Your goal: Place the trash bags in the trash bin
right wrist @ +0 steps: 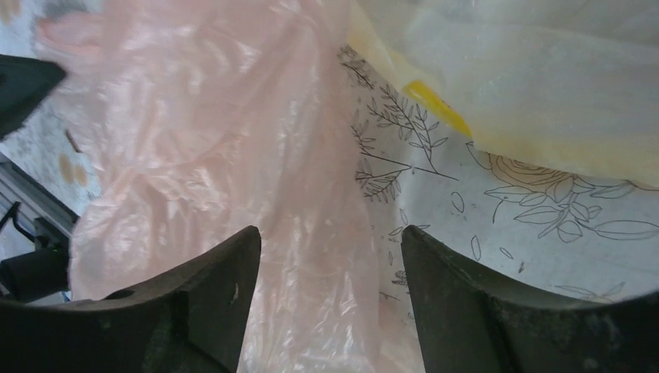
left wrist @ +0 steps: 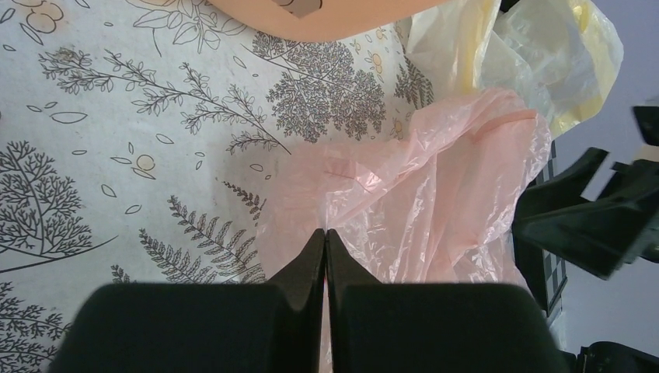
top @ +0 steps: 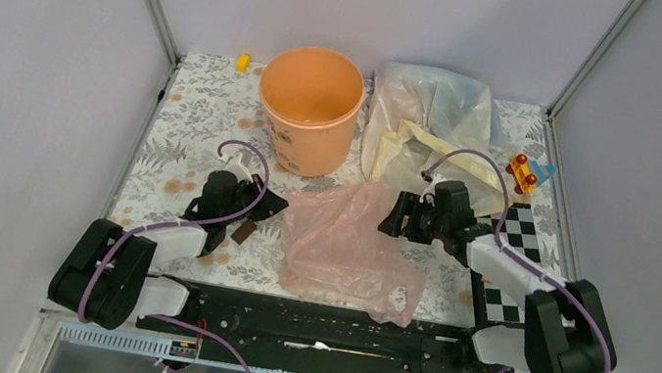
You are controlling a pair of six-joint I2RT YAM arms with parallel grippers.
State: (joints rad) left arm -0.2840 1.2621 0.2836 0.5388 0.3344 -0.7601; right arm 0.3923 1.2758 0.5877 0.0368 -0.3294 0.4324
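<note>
Right claw [right wrist: 330, 241] spread over trash bag [right wrist: 194, 155]; left claw [left wrist: 325, 233] pressed together (bin [top: 313, 149] mouth seen only overhead).

In the left wrist view the trash bin [left wrist: 311, 14] is cut off by the top edge, leaving only a strip of wall; the left gripper [left wrist: 325, 233] hides the near edge of the pink trash bag [left wrist: 404, 194]; a yellow item [top: 243, 62] at the far-left corner of the table [top: 189, 116] is too small to identify; the bin's print is unreadable.
</note>
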